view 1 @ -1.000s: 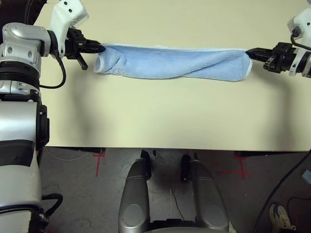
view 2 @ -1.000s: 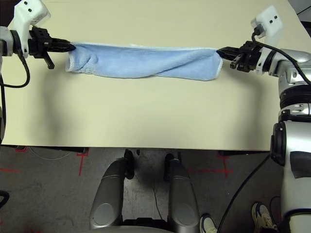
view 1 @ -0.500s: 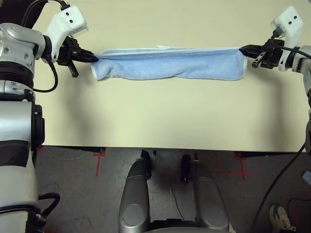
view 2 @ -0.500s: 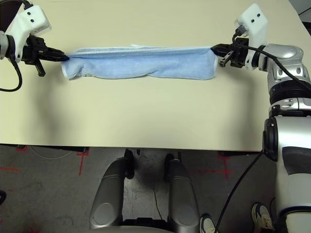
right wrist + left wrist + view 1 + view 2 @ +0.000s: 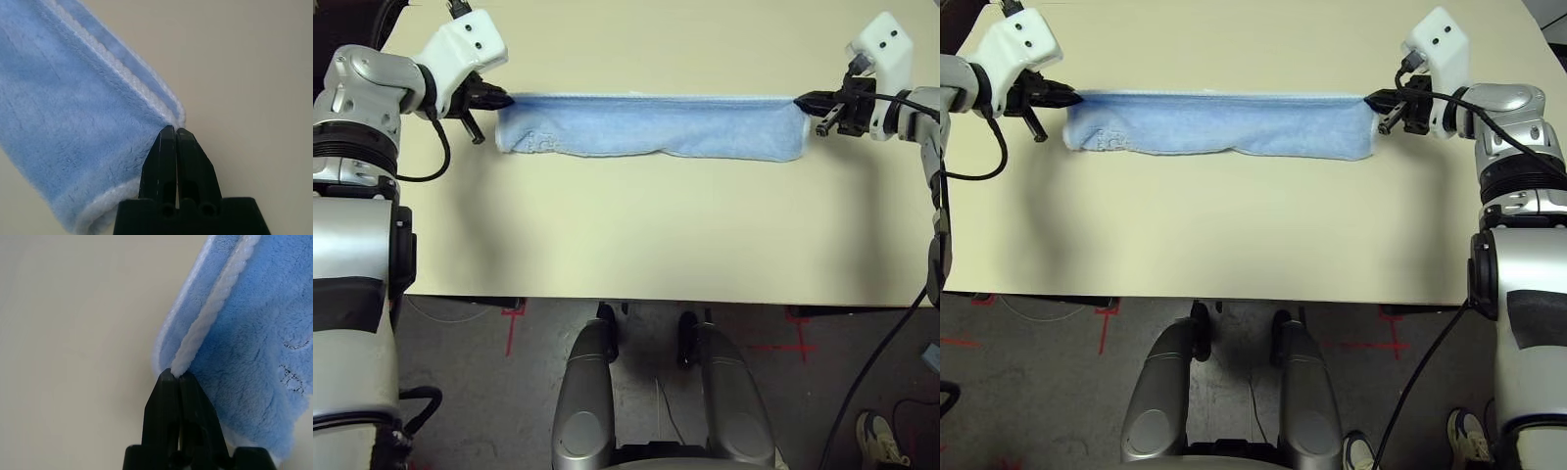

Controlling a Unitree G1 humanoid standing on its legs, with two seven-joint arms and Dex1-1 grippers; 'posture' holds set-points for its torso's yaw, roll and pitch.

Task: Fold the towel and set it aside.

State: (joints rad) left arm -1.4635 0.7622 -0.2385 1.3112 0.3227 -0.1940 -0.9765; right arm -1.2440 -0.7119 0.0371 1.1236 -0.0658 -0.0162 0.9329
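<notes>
The pale bench (image 5: 656,225) spans the view, above a grey floor (image 5: 538,372) with red marks. On the bench's far half lies the blue towel (image 5: 651,127), folded into a long strip running left to right, white edging along its far side. The left gripper (image 5: 179,374) and right gripper (image 5: 176,129) each have their jaws pressed together, pinching opposite far corners of the towel.
</notes>
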